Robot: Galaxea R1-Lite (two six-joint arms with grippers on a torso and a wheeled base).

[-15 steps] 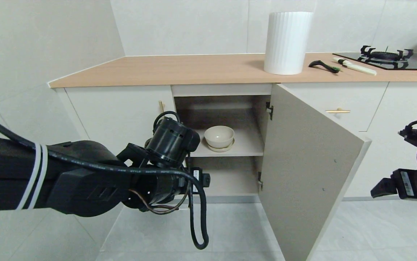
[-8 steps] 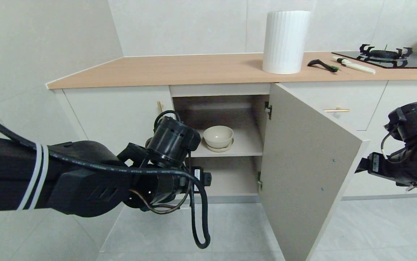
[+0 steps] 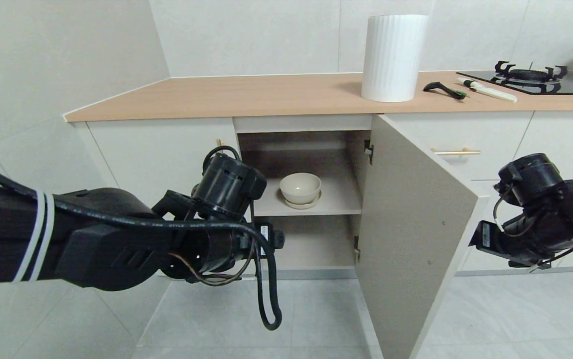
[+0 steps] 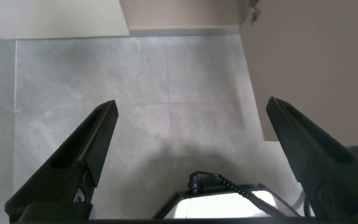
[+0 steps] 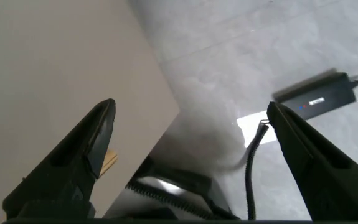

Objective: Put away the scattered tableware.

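In the head view a bowl (image 3: pixel 300 187) sat on a saucer (image 3: pixel 304 204) on the cabinet's upper shelf (image 3: pixel 339 199), its door (image 3: pixel 416 234) open, so that part looked done. A peeler (image 3: pixel 444 89) and a knife (image 3: pixel 488 91) lay on the counter (image 3: pixel 241 94), perhaps yet to stow. In the left wrist view the left gripper (image 4: pixel 192 102) hung over the floor (image 4: pixel 135 68), fingers spread and empty. In the right wrist view the right gripper (image 5: pixel 190 104) was likewise spread, holding nothing, just beside the door; shutting it seemed next.
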